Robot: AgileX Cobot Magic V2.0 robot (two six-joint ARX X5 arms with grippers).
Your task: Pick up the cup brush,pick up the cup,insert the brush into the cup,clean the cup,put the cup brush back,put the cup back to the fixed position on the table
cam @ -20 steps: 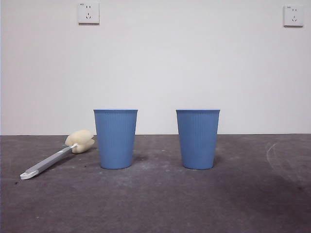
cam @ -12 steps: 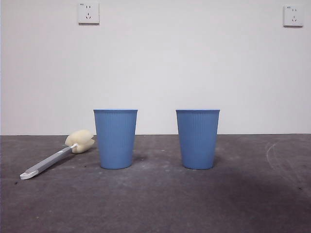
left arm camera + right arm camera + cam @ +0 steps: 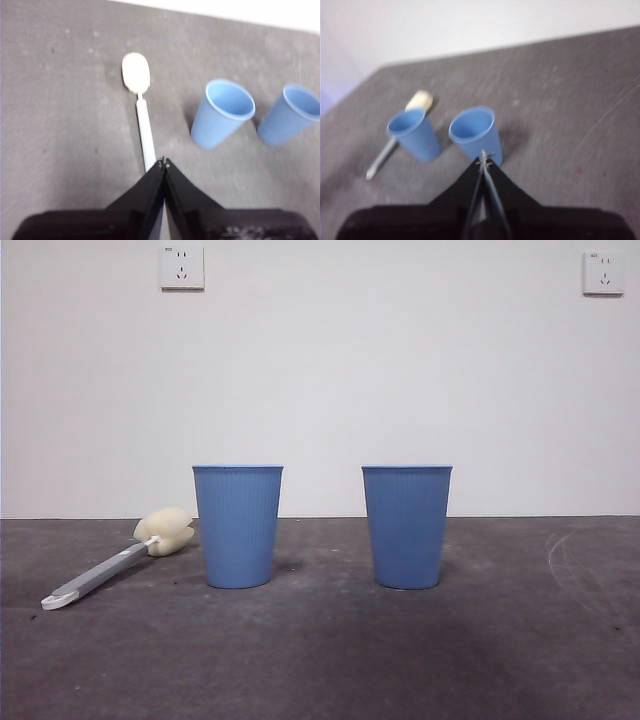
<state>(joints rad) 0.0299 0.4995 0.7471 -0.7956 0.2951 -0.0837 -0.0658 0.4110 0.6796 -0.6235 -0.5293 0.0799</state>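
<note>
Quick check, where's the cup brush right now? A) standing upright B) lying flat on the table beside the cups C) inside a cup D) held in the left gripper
B: the cup brush lies flat on the table, clear of the nearer cup, untouched by either gripper.

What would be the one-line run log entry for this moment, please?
phase: before pickup | cup brush: lying on table | two blue cups: upright | left gripper: shut, raised, short of brush | right gripper: shut, raised, short of cups

— How many blue ribbed cups on the bench (image 3: 320,660)?
— Two: one cup (image 3: 238,526) near the brush, another cup (image 3: 407,526) beside it.
— Cup brushes?
— One cup brush (image 3: 118,562).
— Wall sockets?
— Two: one socket (image 3: 182,267), a second socket (image 3: 604,272).
</note>
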